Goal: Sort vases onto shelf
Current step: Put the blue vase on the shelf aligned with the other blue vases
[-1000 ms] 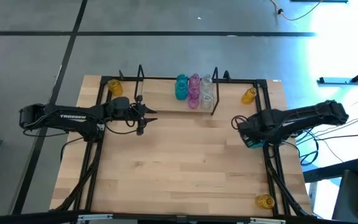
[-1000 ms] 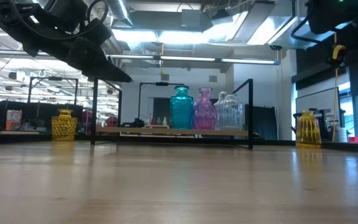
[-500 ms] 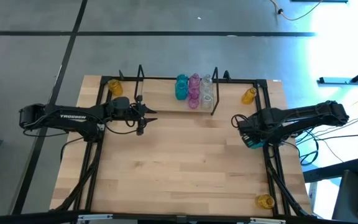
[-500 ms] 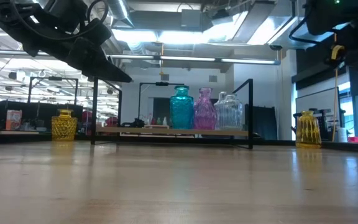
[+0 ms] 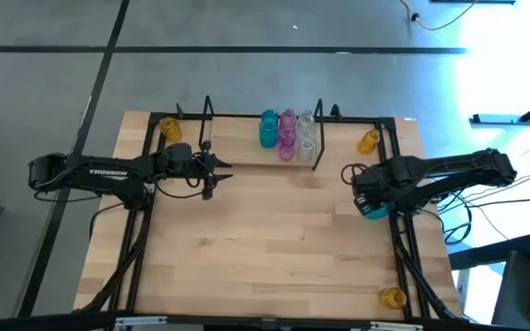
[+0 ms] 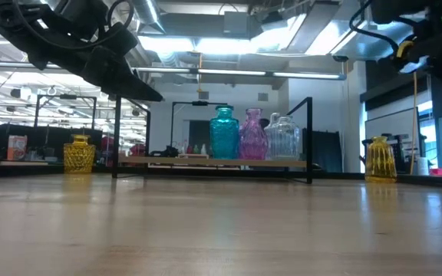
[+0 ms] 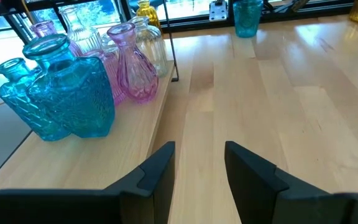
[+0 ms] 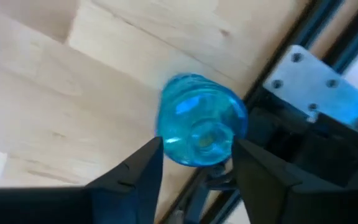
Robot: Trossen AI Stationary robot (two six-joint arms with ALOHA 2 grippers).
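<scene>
left yellow vase (image 5: 170, 128): on the table, outside the shelf's left end frame, not sorted yet.
left gripper (image 5: 217, 169): hovers above the table just in front of the shelf's left half. Fingers (image 7: 157, 171) parted with only bare wood in the gap, holding nothing. Reads as waiting.
shelf (image 5: 237, 153): along the table's far edge, wire frame at each short end. Left part of the board is bare.
sorted group: teal vases (image 5: 269, 129), pink vases (image 5: 287, 133) and clear vases (image 5: 305, 134) stand bunched at the shelf's right end, teal leftmost, clear by the right frame. Left wrist view shows them upright, close together, some touching.
right gripper (image 5: 368, 204): raised above the table's right side, by the black table frame (image 5: 397, 230). Fingers (image 8: 140, 171) parted above a loose teal vase (image 8: 201, 121), seen top-down. The pads aren't down at the glass yet, so not calling it gripped.
far-right yellow vase (image 5: 368, 141): on the table beyond the shelf's right frame, unsorted.
near yellow vase (image 5: 392, 297): at the near right corner of the table, well apart from the rest.
step: my read, right arm is still lining up above the loose teal vase.
next move: come down, close on the body squarely, lift straight, carry to the teal group. Gaps there are tight, so set it down left of the teal pair on the bare board.
risk: smooth glass next to the metal frame, an off-centre pinch could tip it or knock it against the frame.
</scene>
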